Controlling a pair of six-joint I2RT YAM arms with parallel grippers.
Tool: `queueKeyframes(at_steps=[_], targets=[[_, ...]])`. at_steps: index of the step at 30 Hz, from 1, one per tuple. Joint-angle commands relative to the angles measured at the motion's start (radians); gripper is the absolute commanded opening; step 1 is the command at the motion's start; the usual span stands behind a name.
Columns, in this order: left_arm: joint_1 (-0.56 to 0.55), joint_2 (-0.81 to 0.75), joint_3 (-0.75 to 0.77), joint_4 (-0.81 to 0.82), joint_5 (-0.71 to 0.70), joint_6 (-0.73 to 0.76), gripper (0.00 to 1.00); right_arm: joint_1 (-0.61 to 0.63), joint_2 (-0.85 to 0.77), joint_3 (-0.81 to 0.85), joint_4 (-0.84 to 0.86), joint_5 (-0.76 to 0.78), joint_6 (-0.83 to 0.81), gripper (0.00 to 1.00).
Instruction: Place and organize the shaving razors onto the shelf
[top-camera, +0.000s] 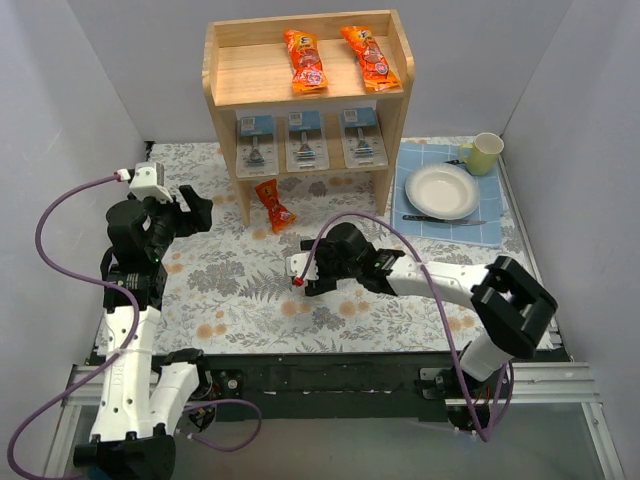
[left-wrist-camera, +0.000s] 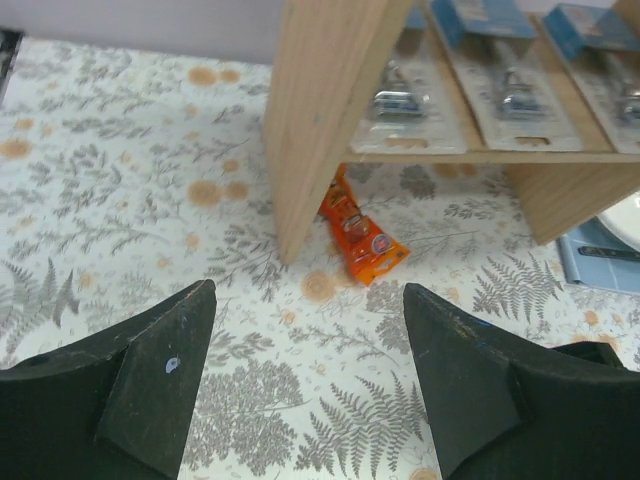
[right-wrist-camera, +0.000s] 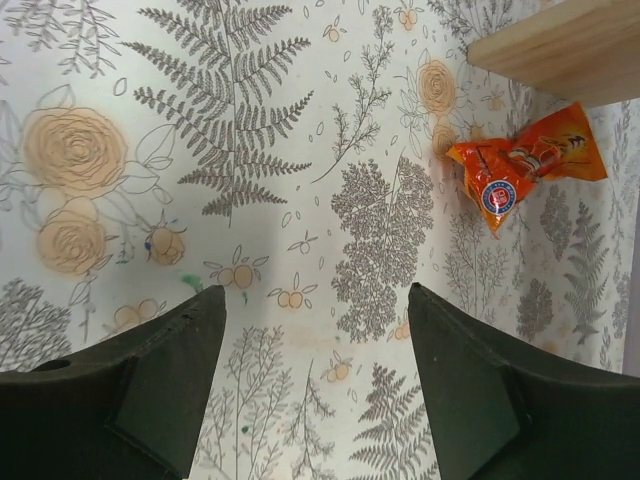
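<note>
Three razor packs lie side by side on the lower tier of the wooden shelf (top-camera: 225, 95): left (top-camera: 256, 140), middle (top-camera: 306, 139), right (top-camera: 362, 137). They also show in the left wrist view, left (left-wrist-camera: 405, 98), middle (left-wrist-camera: 505, 85) and right (left-wrist-camera: 610, 70). My left gripper (top-camera: 196, 211) is open and empty, left of the shelf; in its wrist view (left-wrist-camera: 308, 380) only tablecloth lies between the jaws. My right gripper (top-camera: 303, 272) is open and empty over the cloth in front of the shelf, also seen in its wrist view (right-wrist-camera: 315, 370).
Two orange snack packets (top-camera: 305, 60) (top-camera: 369, 56) lie on the shelf's top. A third orange packet (top-camera: 274, 204) lies on the cloth by the shelf's left leg, also in both wrist views (left-wrist-camera: 362, 237) (right-wrist-camera: 520, 165). A white plate (top-camera: 442, 190), knife and green cup (top-camera: 483, 153) sit on a blue mat at right.
</note>
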Motion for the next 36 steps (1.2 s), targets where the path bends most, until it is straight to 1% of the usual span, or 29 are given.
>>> queueKeyframes(at_steps=[1,4,5,7,8,9,11,15,16,21,26,30,32,36], targets=[[0.064,-0.038,-0.022,-0.087,-0.006,-0.034,0.75,-0.005,0.115,0.072,0.188,0.024,-0.047,0.8],[0.099,-0.051,-0.019,-0.13,0.042,-0.042,0.75,-0.03,0.201,0.103,0.29,0.064,-0.084,0.77],[0.114,-0.058,-0.017,-0.138,0.048,-0.042,0.75,-0.036,0.221,0.101,0.372,0.075,-0.1,0.77],[0.128,-0.06,-0.016,-0.153,0.043,-0.041,0.75,-0.052,0.274,0.094,0.46,0.081,-0.176,0.76],[0.139,-0.06,-0.014,-0.158,0.039,-0.039,0.75,-0.056,0.291,0.089,0.538,0.078,-0.203,0.76],[0.145,-0.062,-0.011,-0.161,0.037,-0.038,0.75,-0.067,0.329,0.086,0.578,0.071,-0.261,0.76],[0.163,-0.062,-0.01,-0.167,0.039,-0.036,0.75,-0.075,0.376,0.104,0.636,0.066,-0.304,0.77],[0.2,-0.051,0.007,-0.179,0.054,-0.038,0.75,-0.111,0.513,0.208,0.618,0.02,-0.361,0.75],[0.206,-0.046,0.015,-0.181,0.057,-0.038,0.75,-0.114,0.537,0.25,0.62,0.015,-0.383,0.75],[0.242,-0.029,0.016,-0.178,0.065,-0.045,0.75,-0.137,0.635,0.337,0.575,-0.057,-0.452,0.73],[0.26,-0.016,0.012,-0.169,0.083,-0.053,0.75,-0.145,0.667,0.362,0.545,-0.098,-0.507,0.69],[0.269,-0.009,0.004,-0.164,0.085,-0.057,0.75,-0.15,0.666,0.365,0.466,-0.192,-0.596,0.66],[0.272,-0.009,0.003,-0.163,0.091,-0.059,0.75,-0.148,0.672,0.374,0.428,-0.204,-0.611,0.64],[0.278,-0.014,-0.005,-0.159,0.091,-0.062,0.75,-0.147,0.687,0.397,0.414,-0.21,-0.633,0.61]])
